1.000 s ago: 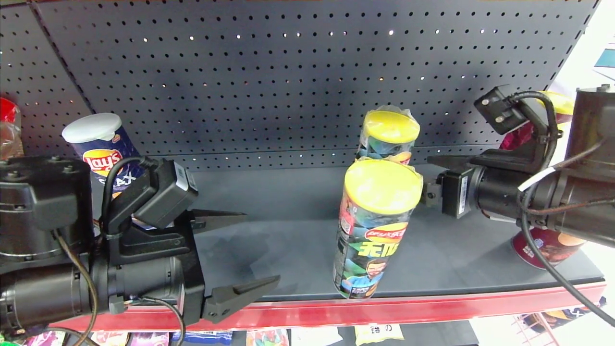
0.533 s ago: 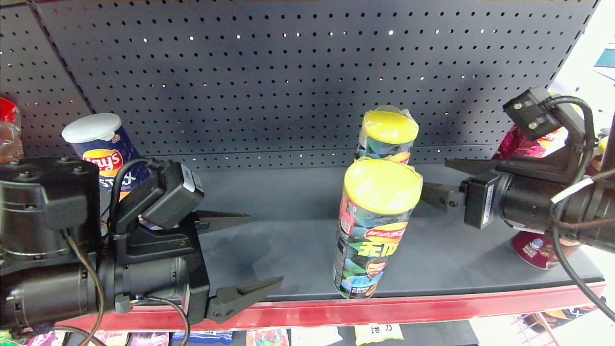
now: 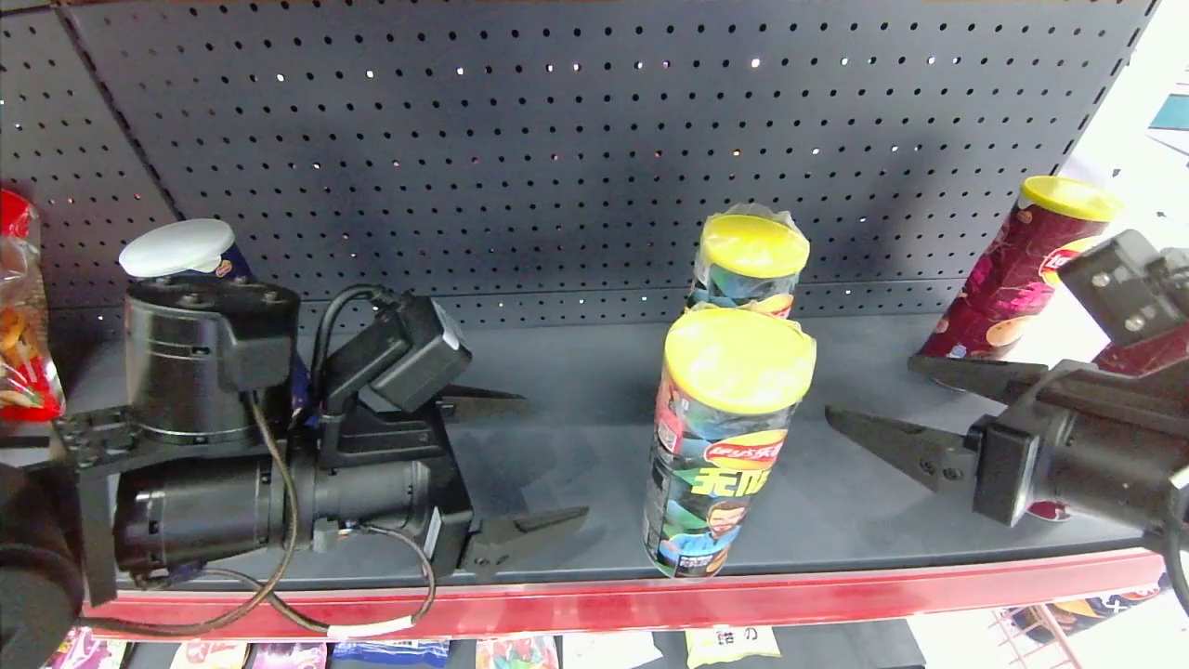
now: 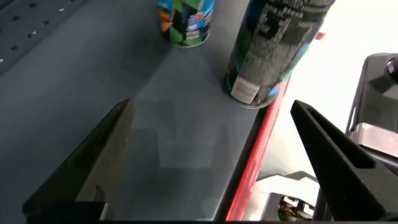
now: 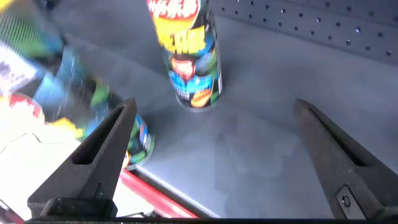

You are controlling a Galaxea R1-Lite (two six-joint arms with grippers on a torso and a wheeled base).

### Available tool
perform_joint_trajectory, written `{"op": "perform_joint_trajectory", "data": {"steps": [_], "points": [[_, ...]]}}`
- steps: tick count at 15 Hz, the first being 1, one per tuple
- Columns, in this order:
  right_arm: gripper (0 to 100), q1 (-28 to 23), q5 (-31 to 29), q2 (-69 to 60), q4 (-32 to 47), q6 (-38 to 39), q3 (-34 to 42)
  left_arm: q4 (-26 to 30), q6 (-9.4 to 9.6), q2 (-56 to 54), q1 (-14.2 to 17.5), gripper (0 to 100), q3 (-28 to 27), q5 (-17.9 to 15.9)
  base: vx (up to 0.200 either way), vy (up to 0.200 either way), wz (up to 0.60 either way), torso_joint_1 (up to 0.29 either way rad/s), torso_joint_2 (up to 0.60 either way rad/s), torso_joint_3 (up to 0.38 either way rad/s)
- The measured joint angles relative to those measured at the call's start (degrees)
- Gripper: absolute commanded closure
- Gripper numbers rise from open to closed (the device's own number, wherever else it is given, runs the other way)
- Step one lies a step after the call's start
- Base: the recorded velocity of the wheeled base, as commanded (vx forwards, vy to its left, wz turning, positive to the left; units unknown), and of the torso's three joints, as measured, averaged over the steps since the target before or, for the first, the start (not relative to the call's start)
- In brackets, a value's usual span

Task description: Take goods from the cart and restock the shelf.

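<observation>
Two grippers are hanging before a dark pegboard panel (image 3: 557,167) and the grey shelf (image 3: 576,372) with its red front edge. I am seeing the left gripper (image 3: 555,457) hovering over the shelf left of centre, jaws spread wide and holding nothing. The right gripper (image 3: 868,388) is hanging at the right, jaws likewise apart and empty. Between them the front yellow-lidded can (image 3: 715,446) is standing upright near the front edge, with a second yellow-lidded can (image 3: 748,260) just behind it. A maroon can (image 3: 1012,279) is standing at the far right, and a white-lidded blue can (image 3: 176,246) is standing behind the left arm.
</observation>
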Motion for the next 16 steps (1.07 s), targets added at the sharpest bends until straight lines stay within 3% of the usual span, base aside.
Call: {"op": "perform_joint_trajectory", "data": {"steps": [4,8,16], "points": [[0,0.48,0.28,-3.21,0.0,-0.05,1.44,0.02,0.62,4.19,-0.99,0,-1.35,0.0,0.0,0.0,0.0,0.0,0.0,0.0],[0,4.25,0.67,-7.2,0.07,-0.07,3.58,0.0,1.83,8.36,-1.74,0,-3.91,0.11,0.0,0.0,0.0,0.0,0.0,0.0],[0,5.44,0.61,-9.55,-0.04,-0.07,3.85,0.0,2.22,14.03,-2.68,0,-6.97,0.3,0.0,0.0,0.0,0.0,0.0,0.0]]}}
